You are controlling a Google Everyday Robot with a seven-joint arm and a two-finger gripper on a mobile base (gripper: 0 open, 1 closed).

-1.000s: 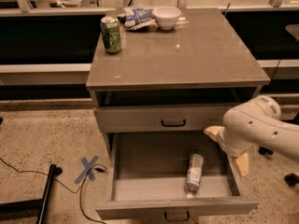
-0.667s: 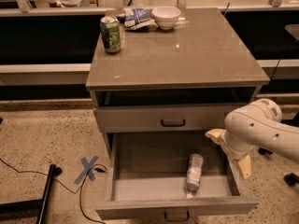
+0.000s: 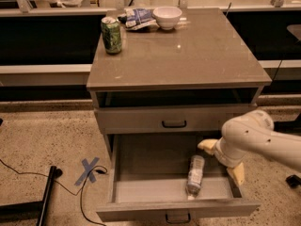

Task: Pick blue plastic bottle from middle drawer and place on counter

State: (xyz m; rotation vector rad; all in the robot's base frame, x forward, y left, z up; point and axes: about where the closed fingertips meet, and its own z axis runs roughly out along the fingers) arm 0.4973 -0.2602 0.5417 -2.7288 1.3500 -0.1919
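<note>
1. You see the gripper [image 3: 222,160] over the right side of the open middle drawer [image 3: 141,173], its two fingers spread wide and holding nothing
2. The blue plastic bottle [image 3: 195,174] lies on the drawer floor, just left of the gripper and apart from it

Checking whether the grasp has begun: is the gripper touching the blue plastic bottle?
Apart. The camera view shows bare floor of the middle drawer between the blue plastic bottle and the gripper, which hangs, jaws open, over its right side.
</note>
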